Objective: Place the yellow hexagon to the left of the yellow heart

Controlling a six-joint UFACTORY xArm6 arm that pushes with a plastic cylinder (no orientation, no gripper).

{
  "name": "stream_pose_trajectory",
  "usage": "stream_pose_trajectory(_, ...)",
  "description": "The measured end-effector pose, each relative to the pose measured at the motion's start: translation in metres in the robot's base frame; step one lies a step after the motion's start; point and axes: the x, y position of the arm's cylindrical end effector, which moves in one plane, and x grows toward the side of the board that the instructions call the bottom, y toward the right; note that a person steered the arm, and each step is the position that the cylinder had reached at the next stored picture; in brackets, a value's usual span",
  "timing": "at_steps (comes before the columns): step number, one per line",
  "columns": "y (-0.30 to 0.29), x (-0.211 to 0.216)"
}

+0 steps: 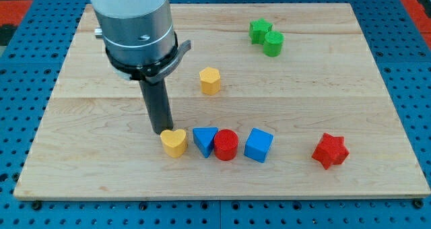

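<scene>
- Bench [81,155]: pale wooden board on a blue perforated base; carries every block listed below.
- Our tip [163,131]: lower end of a straight dark rod under a grey cylindrical mount. It rests on the bench at the upper-left shoulder of the yellow heart, touching it or very nearly so. We have no jaws, so there is nothing to release or clench; the rod only pushes.
- Yellow hexagon [210,80]: the task's block. It stands alone, up and to the view's right of our tip, well apart from it, and above the bottom row. Short six-sided prism, flat top, warm yellow, upright, with no marked long axis.
- Yellow heart [174,143]: leftmost in the bottom row, lobes toward the view's top; same yellow as the hexagon.
- Governing relation: the hexagon lies to the upper right of both tip and heart, while its goal is the bare bench left of the heart. We judge the tip must first go round to the hexagon's far, right-hand side, then drive it leftward and down past the heart without knocking it.
- Blue triangle [205,140], red cylinder [226,145], blue cube [258,145]: row right of the heart, closely packed.
- Red star [330,151]: far right, alone.
- Green star [259,30] and green cylinder [273,44]: touching pair, upper right.
</scene>
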Motion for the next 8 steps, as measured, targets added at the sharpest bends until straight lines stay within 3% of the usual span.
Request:
stream_pose_trajectory(1,0.017,-0.035)
stream_pose_trajectory(2,0.113,-0.054)
stream_pose_trajectory(3,0.173,-0.095)
stream_pose_trajectory(4,0.098,-0.121)
stream_pose_trajectory(6,-0.053,-0.057)
stream_pose_trajectory(7,-0.072,-0.095)
stream_pose_trajectory(8,-0.112,-0.063)
